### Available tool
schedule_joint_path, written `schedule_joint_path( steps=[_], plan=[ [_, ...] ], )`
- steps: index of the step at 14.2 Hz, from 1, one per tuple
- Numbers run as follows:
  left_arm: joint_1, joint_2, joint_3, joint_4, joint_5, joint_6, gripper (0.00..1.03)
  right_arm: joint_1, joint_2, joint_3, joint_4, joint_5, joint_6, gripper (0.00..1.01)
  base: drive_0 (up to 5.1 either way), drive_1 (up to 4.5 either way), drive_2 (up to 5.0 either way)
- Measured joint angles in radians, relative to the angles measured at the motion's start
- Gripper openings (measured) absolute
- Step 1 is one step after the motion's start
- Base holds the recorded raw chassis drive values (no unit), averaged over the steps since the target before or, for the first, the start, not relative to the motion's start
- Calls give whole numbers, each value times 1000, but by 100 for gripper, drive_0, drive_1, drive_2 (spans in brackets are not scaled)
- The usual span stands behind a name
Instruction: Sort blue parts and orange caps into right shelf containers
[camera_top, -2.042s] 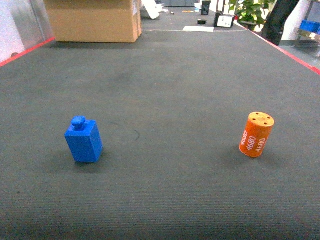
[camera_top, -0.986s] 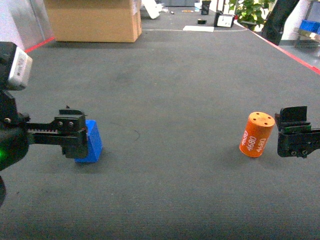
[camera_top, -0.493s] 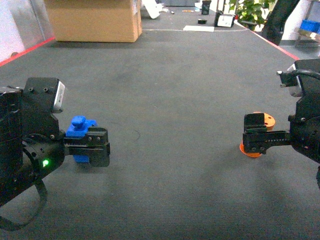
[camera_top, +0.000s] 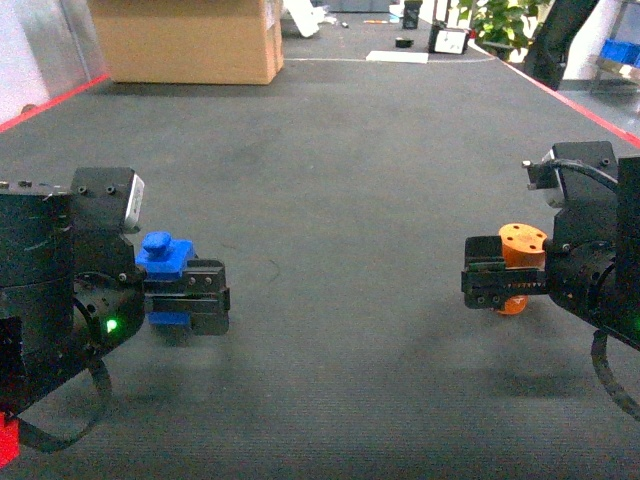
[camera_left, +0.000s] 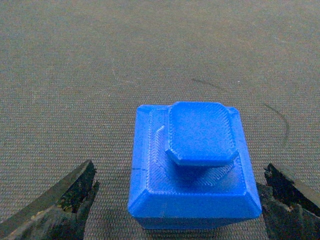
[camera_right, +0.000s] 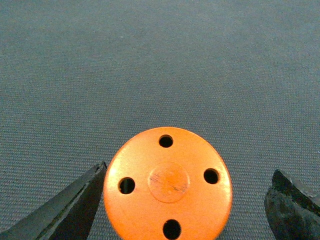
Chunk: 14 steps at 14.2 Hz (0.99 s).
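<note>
A blue part (camera_top: 165, 254), a block with a knob on top, stands on the dark carpet at the left. My left gripper (camera_top: 192, 300) is open and straddles it. In the left wrist view the blue part (camera_left: 195, 165) sits between the fingers of the left gripper (camera_left: 179, 195), closer to the right one. At the right stands an orange cap (camera_top: 523, 243), a cylinder with holes in its top. My right gripper (camera_top: 492, 285) is open around it. The right wrist view shows the orange cap (camera_right: 168, 182) inside the right gripper (camera_right: 189, 200), near its left finger. A bright-blue bin (camera_top: 618, 50) shows far right on a shelf.
A large cardboard box (camera_top: 185, 40) stands at the far left back. Red floor lines (camera_top: 585, 105) run along both sides of the carpet. A plant (camera_top: 495, 20) and small dark items lie at the far back.
Both arms have come into the head view and settled over their objects. The left gripper now brackets the blue part and the right one brackets the orange cap. Neither object has moved.
</note>
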Motion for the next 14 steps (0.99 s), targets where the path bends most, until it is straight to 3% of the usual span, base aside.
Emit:
schedule_joint_path(
  steps=[2, 3, 4, 5, 6, 8, 10, 11, 14],
  plan=[
    [3, 6, 2, -3, 1, -15, 98, 7, 2, 2, -10, 12, -2, 93, 0, 0, 0],
    [6, 6, 2, 0, 0, -24, 98, 8, 2, 3, -14, 14, -4, 82, 0, 0, 0],
    [10, 6, 3, -10, 1, -28, 82, 8, 2, 3, -17, 18, -4, 62, 0, 0, 0],
    [9, 3, 2, -11, 0, -36, 53, 8, -5, -2, -26, 18, -3, 44, 0, 0, 0],
    [3, -46, -34, 12, -24, -39, 44, 6, -50, -47, 8, 18, 19, 44, 0, 0, 0],
    [-8, -176, -100, 47, -67, -12, 44, 6, -191, -130, 78, 11, 21, 44, 0, 0, 0],
    [-23, -357, -210, 103, -159, 64, 44, 5, -388, -241, 138, 8, 16, 44, 0, 0, 0],
    [-34, -642, -368, 70, -279, 118, 44, -3, -658, -412, 105, 17, -6, 44, 0, 0, 0],
    [-66, -1048, -465, -182, -378, 145, 44, -49, -1055, -510, -87, 18, -13, 44, 0, 0, 0]
  ],
)
